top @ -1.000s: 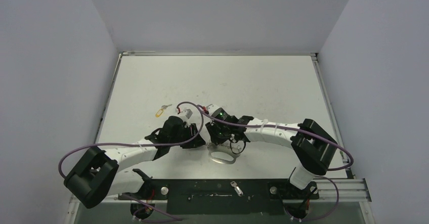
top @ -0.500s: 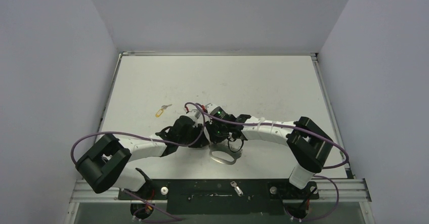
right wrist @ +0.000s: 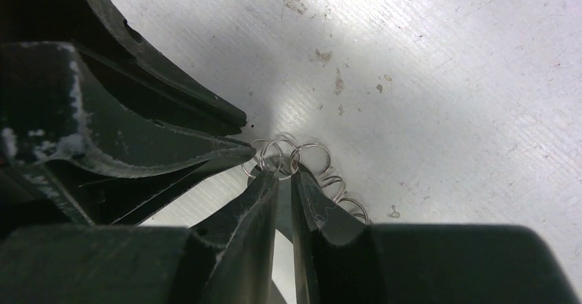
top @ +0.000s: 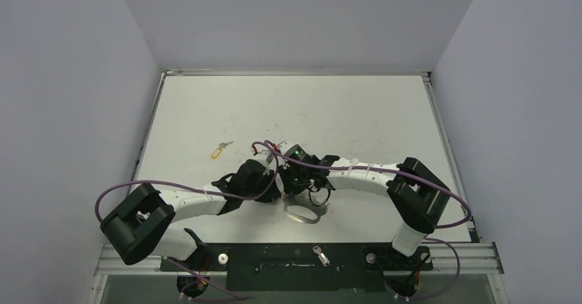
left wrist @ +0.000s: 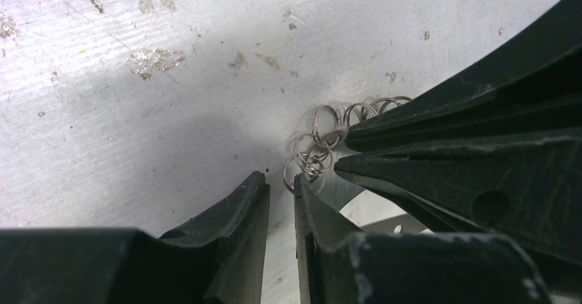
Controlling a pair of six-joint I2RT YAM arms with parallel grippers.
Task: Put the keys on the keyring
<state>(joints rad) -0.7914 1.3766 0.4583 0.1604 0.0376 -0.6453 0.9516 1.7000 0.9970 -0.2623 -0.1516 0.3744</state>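
The keyring (top: 302, 213) is a flat silver oval lying on the table in front of both grippers. Its chain of small rings (left wrist: 312, 154) lies just past my left fingertips and also shows in the right wrist view (right wrist: 292, 154). My right gripper (right wrist: 285, 175) is slightly open over the keyring's flat end where the chain joins. My left gripper (left wrist: 281, 180) is open by a narrow gap with only table between the jaws, and its right finger (left wrist: 312, 215) touches a small ring. A key with a yellow tag (top: 218, 151) lies to the left. A plain silver key (top: 320, 254) lies on the black base plate.
Both grippers (top: 281, 180) meet tip to tip at the table's middle front. The right gripper's dark fingers (left wrist: 467, 146) fill the right side of the left wrist view. Purple cables loop over both arms. White walls stand on the three far sides.
The left arm has swung its elbow to the right and brought its gripper closer to the right gripper. The right gripper and the keyring have hardly moved.
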